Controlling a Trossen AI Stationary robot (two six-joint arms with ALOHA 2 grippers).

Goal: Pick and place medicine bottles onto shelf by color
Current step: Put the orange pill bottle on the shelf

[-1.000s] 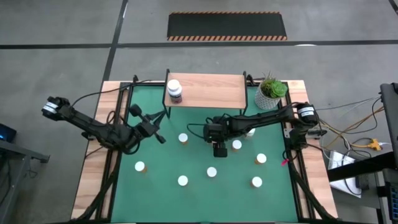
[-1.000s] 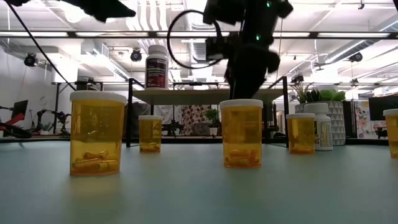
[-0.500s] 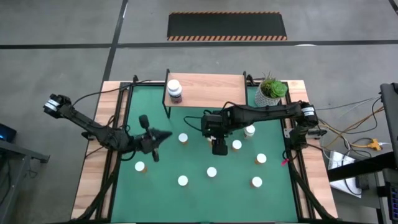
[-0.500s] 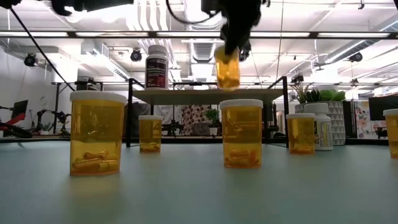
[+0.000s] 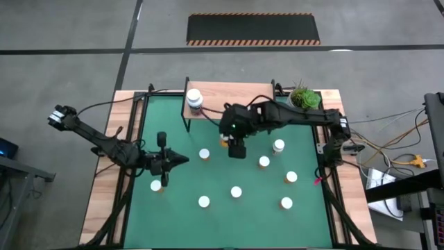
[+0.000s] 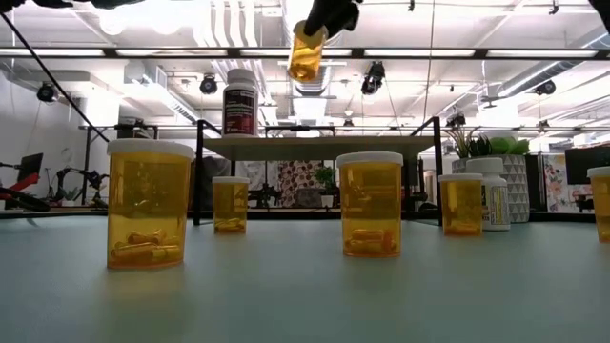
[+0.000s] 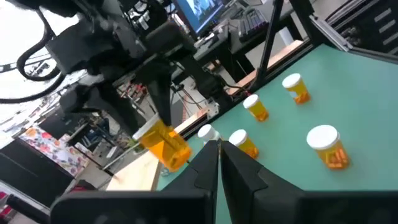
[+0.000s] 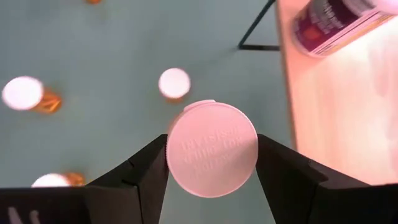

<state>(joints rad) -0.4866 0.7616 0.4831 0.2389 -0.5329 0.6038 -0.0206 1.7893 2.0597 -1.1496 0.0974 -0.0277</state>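
right pincer (image 8: 211, 163) | lifted orange bottle (image 6: 306, 52) toward shelf (image 5: 239, 111) | left pincer (image 5: 164, 182) swung down-table

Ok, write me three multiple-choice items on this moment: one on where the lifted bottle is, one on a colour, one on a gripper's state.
1. Where is the orange bottle held by the right gripper?
A. In the air near the shelf's front edge
B. Standing on the green mat
C. Beside the plant

2. What colour is the body of the bottle on the shelf?
A. Orange
B. Dark
C. Green

3. How is the left gripper?
A. Open
B. Shut on a bottle
C. Shut, empty

Answers: 1 A, the low view shows it hanging above the shelf board; 2 B, dark label under a white cap; 3 C, its fingers meet with nothing between.
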